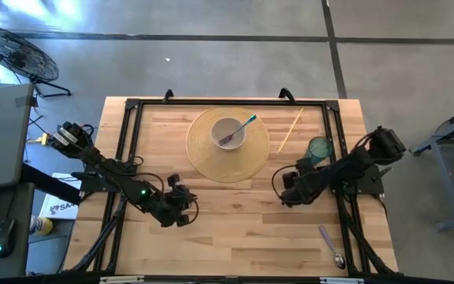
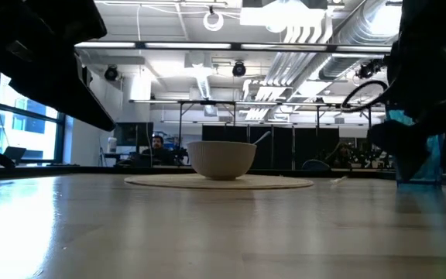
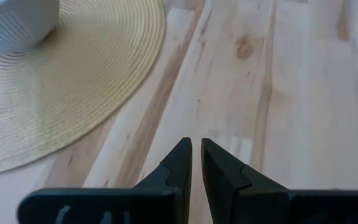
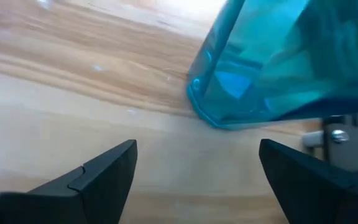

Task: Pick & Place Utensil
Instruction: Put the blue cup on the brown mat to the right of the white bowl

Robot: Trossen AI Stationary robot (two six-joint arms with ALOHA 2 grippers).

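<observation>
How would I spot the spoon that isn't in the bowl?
Start at the round woven placemat in the middle of the wooden table. Go to the table's near right corner: the spoon lies flat there, alone, with a purple handle, unlike the teal-handled utensil in the bowl.

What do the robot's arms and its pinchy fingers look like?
Two dark, jointed arms with black cables running along them. The left arm has a small green light near its wrist. Each gripper, left gripper and right gripper, has two flat, black, wedge-shaped fingers.
</observation>
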